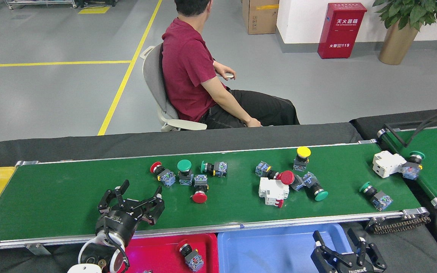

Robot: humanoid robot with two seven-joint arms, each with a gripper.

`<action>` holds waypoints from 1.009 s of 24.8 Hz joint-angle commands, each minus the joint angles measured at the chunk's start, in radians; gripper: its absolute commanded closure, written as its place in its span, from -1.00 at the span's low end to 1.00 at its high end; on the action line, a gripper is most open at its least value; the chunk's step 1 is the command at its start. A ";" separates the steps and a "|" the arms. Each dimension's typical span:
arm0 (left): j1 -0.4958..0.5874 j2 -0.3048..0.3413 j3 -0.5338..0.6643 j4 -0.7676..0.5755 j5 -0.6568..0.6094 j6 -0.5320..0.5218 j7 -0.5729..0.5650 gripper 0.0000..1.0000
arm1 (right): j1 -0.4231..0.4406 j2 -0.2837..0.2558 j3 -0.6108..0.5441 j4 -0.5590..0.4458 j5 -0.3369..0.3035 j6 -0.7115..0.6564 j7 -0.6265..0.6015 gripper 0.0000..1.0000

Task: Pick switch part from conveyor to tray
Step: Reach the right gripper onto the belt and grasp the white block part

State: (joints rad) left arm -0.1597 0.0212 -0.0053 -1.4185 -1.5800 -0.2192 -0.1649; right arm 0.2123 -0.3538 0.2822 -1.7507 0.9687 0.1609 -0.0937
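- Head view shows switch parts lying on the conveyor: a red switch, a green switch and other ones in a group near the middle.
- Second group lies more to the right, around a white breaker, with a yellow switch behind it.
- One switch lies already in the red tray, beside the blue tray.
- Left pincer hovers above the near part of the belt, fingers spread, holding nothing.
- Right pincer is low over the blue tray corner, released too.
- Person sits on a chair behind the counter.
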 commanded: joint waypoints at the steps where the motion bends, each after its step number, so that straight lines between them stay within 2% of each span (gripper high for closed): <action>1: -0.026 -0.003 -0.002 0.016 -0.003 0.003 0.004 -1.00 | -0.043 0.021 0.000 -0.015 0.002 0.005 0.006 -0.90; 3: -0.058 -0.003 -0.001 0.067 -0.003 0.006 0.004 -1.00 | -0.087 0.030 0.023 -0.012 0.005 0.042 0.014 -0.88; 7: -0.121 0.000 0.002 0.153 -0.003 0.044 0.008 -1.00 | -0.215 0.038 0.157 0.011 0.005 0.166 0.069 -0.88; 9: -0.138 0.002 0.002 0.179 -0.003 0.046 0.010 -1.00 | -0.278 0.072 0.212 0.039 0.007 0.198 0.077 -0.88; 12: -0.152 0.005 0.002 0.210 -0.003 0.047 0.010 -1.00 | -0.387 0.150 0.305 0.142 0.036 0.227 0.106 -0.88; 15: -0.192 0.006 0.002 0.263 -0.003 0.064 0.011 -1.00 | -0.508 0.280 0.359 0.326 0.081 0.224 0.137 -0.91; 18: -0.262 0.009 -0.002 0.349 -0.003 0.113 0.013 -1.00 | -0.545 0.371 0.374 0.442 0.137 0.183 0.149 -0.91; 22: -0.330 0.016 -0.002 0.463 -0.005 0.139 0.041 -0.97 | -0.556 0.411 0.381 0.493 0.143 0.170 0.158 -0.91; 23: -0.348 0.017 -0.005 0.501 -0.005 0.169 0.056 -0.94 | -0.565 0.415 0.379 0.516 0.143 0.170 0.174 -0.91; 25: -0.371 0.020 -0.007 0.569 -0.006 0.215 0.088 -0.68 | -0.564 0.415 0.379 0.513 0.142 0.178 0.212 -0.91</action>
State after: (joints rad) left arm -0.5034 0.0298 -0.0105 -0.8688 -1.5811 -0.0468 -0.1081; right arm -0.3517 0.0576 0.6590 -1.2464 1.1163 0.3388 0.0412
